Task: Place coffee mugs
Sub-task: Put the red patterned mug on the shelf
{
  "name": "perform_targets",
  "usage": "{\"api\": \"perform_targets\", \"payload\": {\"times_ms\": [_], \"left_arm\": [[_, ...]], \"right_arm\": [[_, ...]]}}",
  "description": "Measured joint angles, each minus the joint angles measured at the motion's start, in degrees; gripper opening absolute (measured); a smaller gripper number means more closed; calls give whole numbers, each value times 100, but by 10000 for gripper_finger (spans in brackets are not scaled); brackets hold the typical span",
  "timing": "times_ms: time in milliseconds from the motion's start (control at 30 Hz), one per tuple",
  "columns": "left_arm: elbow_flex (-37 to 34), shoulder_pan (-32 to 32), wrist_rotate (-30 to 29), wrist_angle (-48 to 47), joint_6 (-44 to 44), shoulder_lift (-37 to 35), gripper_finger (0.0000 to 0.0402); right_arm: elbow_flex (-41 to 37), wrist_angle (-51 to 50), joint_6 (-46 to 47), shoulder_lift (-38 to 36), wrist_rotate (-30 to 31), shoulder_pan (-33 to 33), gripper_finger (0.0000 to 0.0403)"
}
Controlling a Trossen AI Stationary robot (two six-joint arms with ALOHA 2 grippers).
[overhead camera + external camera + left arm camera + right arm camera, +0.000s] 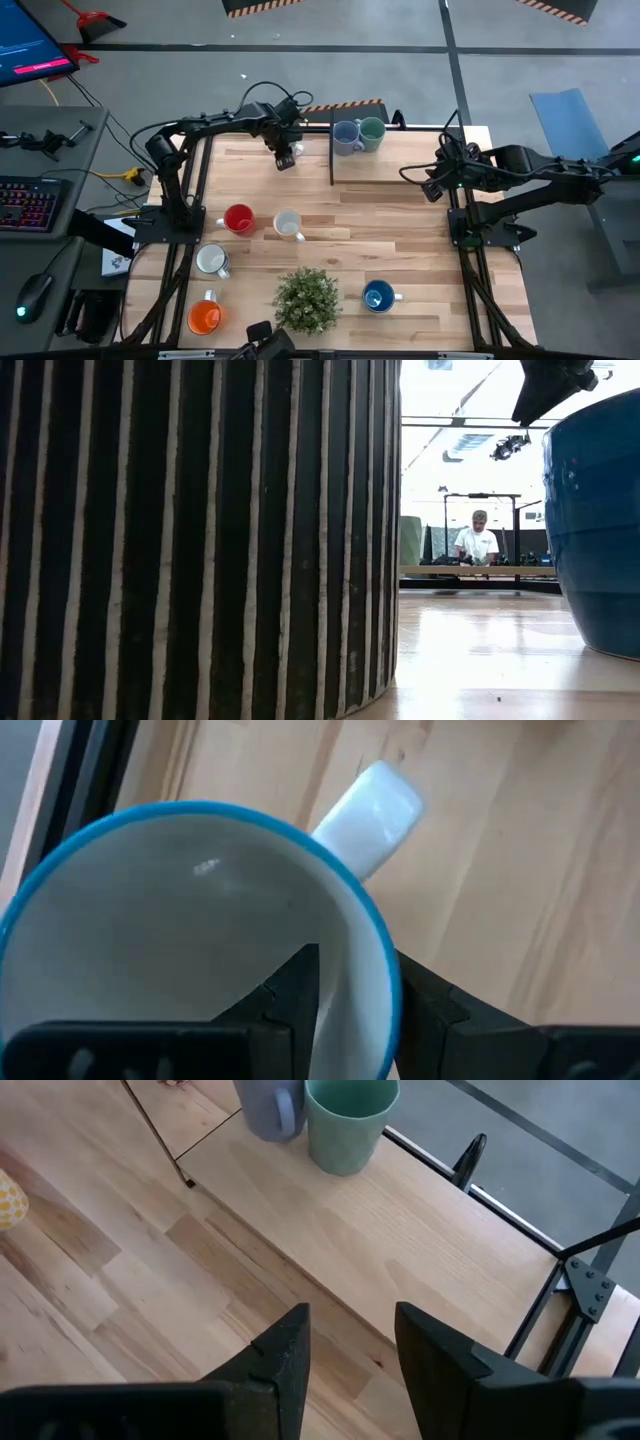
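Note:
My left gripper (285,155) is over the table's far left part, part open around the wall of a white mug with a blue rim (200,910). A lavender-blue mug (346,137) and a green mug (371,133) stand side by side on a light board (420,150) at the far edge. Red (238,219), white (288,224), cream (212,260), orange (204,318) and blue (378,296) mugs stand on the near half of the table. My right gripper (350,1335) hangs open over the right side, with nothing between its fingers. My left gripper straddles the mug's wall at the rim (385,970), on the side next to the white handle (372,810). One finger (295,995) is inside the mug and the other (430,1010) outside. The fingers come steeply from above. Whether the mug's bottom touches the table does not show.
A leafy plant (307,300) in a striped pot (200,540) stands at the near centre, beside the blue mug (600,520). A dark upright edge (332,150) bounds the board's left side. Bare wood lies in the table's middle. A person (478,540) is in the room beyond.

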Motion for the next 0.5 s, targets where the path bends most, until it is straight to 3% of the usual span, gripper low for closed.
{"api": "perform_targets", "payload": {"times_ms": [133, 267, 500], "left_arm": [[0, -100, 1, 27, -3, -9, 75], [0, -204, 12, -54, -35, -52, 18], [5, -469, 70, -220, -266, -59, 9]], "right_arm": [[0, 0, 26, 7, -3, 0, 126], [0, 1, 26, 7, -24, 0, 126], [0, 0, -7, 7, -24, 0, 126]]}}
